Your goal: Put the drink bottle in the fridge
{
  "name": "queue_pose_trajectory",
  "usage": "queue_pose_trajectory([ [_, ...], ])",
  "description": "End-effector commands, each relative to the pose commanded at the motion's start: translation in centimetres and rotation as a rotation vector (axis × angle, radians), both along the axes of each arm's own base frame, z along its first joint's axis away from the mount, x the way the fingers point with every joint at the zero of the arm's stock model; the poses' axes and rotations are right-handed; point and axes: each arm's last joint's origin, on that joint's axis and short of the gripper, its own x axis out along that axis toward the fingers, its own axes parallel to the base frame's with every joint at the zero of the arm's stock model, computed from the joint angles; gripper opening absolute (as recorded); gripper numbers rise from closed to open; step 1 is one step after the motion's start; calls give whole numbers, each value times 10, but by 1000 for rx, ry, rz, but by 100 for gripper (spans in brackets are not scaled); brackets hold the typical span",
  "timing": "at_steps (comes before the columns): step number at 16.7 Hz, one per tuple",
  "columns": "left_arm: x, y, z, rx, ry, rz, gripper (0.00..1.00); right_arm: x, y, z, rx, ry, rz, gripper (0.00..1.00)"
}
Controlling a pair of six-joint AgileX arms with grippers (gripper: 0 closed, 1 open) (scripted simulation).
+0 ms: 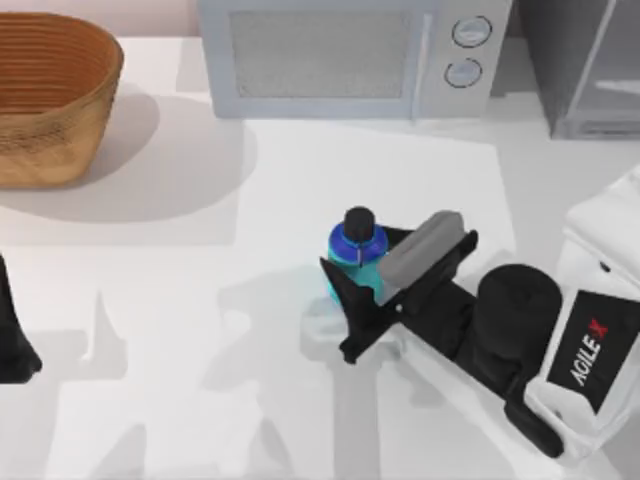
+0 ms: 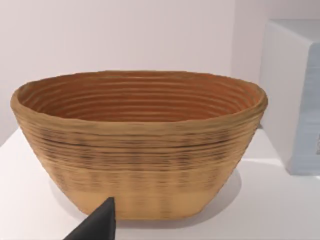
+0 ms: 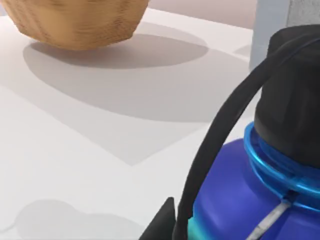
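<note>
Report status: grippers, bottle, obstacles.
Right gripper around drink bottle, mid-table, upright. Left gripper parked at left edge. Fridge far right; microwave beside it.

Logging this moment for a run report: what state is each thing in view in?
drink bottle: upright, cap on, between the right gripper's fingers.
right gripper: around the bottle, near table centre.
left gripper: parked at the table's left edge.
fridge: door looks closed.
microwave: door closed.
wicker basket: upright, empty.
</note>
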Motion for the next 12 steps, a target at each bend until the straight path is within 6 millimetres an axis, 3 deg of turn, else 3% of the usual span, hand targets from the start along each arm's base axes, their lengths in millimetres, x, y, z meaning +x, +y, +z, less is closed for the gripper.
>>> queue_pose_trajectory([
  [10,0,0,0,0,0,0,100,1,-2,1,0,0,-3,1],
  [12,0,0,0,0,0,0,100,2,-11,6,-2,2,-2,1],
])
